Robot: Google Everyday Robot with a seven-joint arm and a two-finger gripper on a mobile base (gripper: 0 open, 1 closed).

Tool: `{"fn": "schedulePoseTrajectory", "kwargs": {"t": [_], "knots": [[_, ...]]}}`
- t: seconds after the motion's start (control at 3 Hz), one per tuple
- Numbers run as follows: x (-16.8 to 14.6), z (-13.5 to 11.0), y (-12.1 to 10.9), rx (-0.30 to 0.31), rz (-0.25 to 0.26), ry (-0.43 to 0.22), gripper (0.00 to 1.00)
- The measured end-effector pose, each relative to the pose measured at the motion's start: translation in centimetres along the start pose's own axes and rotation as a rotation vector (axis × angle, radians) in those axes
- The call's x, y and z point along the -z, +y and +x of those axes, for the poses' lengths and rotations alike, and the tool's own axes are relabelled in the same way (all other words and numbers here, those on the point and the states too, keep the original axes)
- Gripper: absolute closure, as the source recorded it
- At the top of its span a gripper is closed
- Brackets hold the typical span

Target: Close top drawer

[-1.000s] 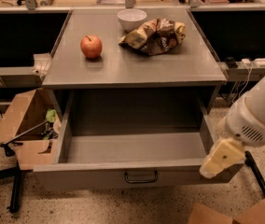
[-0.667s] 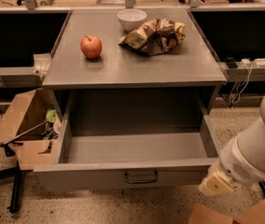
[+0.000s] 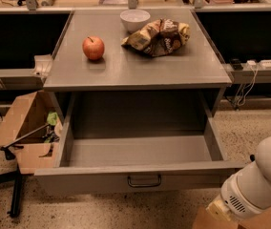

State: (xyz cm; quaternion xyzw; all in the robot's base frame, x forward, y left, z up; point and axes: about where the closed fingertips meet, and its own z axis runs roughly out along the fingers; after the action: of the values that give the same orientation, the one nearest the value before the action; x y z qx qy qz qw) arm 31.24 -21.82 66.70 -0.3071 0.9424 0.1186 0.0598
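The gripper point(image 3: 215, 208) hangs low at the bottom right, on the end of the fat white arm point(image 3: 264, 180). It is near the right corner of the top drawer's front and a bit below it. I cannot tell if it is open or shut. The top drawer point(image 3: 88, 180) is pulled far out from the gray cabinet point(image 3: 126, 70), with its small dark handle point(image 3: 144, 181) in the middle of the front. I think the job now is to get the gripper onto that flat front and push. A good push goes near the middle, by the handle, straight back, so the drawer does not twist and jam. It should go slow, because a hard bump could roll the red apple point(image 3: 93, 47) or shake the white bowl point(image 3: 135, 19) and the snack bag point(image 3: 158, 36) on top.
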Motion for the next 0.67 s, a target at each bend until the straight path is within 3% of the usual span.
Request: {"fn": "schedulePoseTrajectory", "kwargs": {"t": [0.33,0.67], "knots": [[-2.4,0.0,-2.1,-0.056,0.029,-0.029,1.0],[-3.5,-1.4,-4.2,-0.071,0.065,-0.069,1.0]]}}
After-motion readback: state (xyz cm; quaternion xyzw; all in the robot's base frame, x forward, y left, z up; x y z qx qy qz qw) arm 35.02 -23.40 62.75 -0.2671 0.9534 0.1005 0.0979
